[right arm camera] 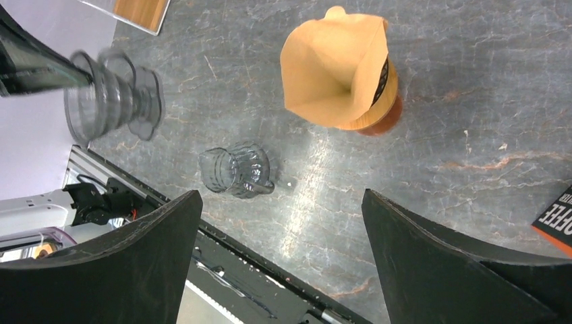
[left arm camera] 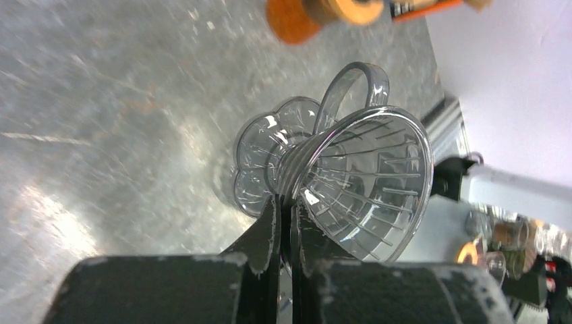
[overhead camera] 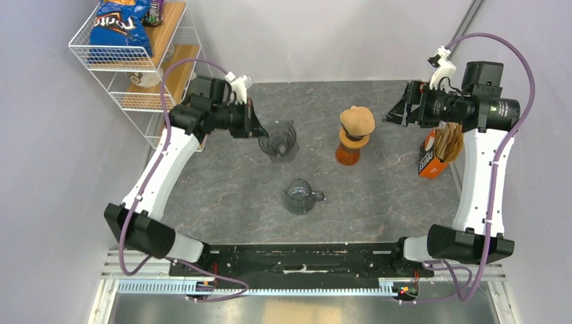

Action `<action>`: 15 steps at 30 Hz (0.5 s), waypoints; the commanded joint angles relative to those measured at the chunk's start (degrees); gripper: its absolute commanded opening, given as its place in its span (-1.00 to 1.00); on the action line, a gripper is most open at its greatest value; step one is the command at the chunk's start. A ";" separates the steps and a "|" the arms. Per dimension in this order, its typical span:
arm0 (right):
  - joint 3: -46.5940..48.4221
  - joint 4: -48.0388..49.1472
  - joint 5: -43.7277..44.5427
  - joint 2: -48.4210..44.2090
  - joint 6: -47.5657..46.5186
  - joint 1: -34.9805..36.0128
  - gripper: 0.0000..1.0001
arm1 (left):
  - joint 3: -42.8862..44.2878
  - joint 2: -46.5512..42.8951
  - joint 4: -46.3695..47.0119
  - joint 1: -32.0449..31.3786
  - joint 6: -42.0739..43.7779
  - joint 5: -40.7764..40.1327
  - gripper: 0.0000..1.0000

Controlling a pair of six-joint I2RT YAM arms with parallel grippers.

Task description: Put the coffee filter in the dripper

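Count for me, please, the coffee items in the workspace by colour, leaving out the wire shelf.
Clear: 2, the dripper in the left gripper and the glass pitcher.
Orange: 2, the holder and the filter box.
Brown: 1, the open paper filter on the holder.
Total: 5.

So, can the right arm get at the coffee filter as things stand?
Probably yes: the right gripper is open and faces the coffee filter atop the orange holder, with nothing between them.
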 commanded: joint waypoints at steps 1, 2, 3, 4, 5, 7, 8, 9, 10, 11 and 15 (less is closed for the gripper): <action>-2.53 -0.57 -1.70 -3.08 -0.76 -0.27 0.94 | -8.84 -5.80 3.19 -5.05 -3.02 -0.35 -0.96; -3.13 -0.52 -1.78 -3.48 -0.75 -0.30 0.94 | -10.54 -6.71 3.98 -6.71 -2.91 -1.18 -0.96; -3.67 -0.50 -1.88 -3.94 -0.75 -0.31 0.94 | -11.75 -7.59 4.57 -8.02 -3.10 -2.23 -0.95; -4.14 -0.50 -1.96 -4.33 -0.67 -0.26 0.94 | -13.26 -8.27 5.72 -9.37 -3.72 -2.95 -0.95; -4.40 -0.56 -1.97 -4.75 -0.58 -0.23 0.94 | -14.49 -8.78 6.88 -10.35 -4.30 -3.31 -0.96; -4.95 -0.59 -1.97 -5.37 -0.49 -0.22 0.94 | -17.27 -9.15 8.86 -11.62 -5.62 -3.88 -0.96; -5.28 -0.61 -1.96 -5.76 -0.42 -0.24 0.94 | -18.37 -9.31 9.51 -11.92 -6.13 -3.95 -0.96; -5.57 -0.58 -1.88 -5.99 -0.40 -0.17 0.94 | -19.87 -9.32 10.46 -12.10 -6.54 -3.83 -0.96; -6.01 -0.59 -1.88 -6.36 -0.32 -0.22 0.94 | -21.05 -9.24 11.40 -12.35 -6.87 -3.67 -0.96; -6.35 -0.70 -1.98 -6.54 -0.23 -0.21 0.94 | -21.95 -9.07 12.13 -12.84 -6.69 -3.51 -0.96; -7.20 -1.23 -2.14 -7.48 -0.44 -0.15 0.94 | -22.29 -7.61 13.82 -14.16 -5.72 -4.70 -0.96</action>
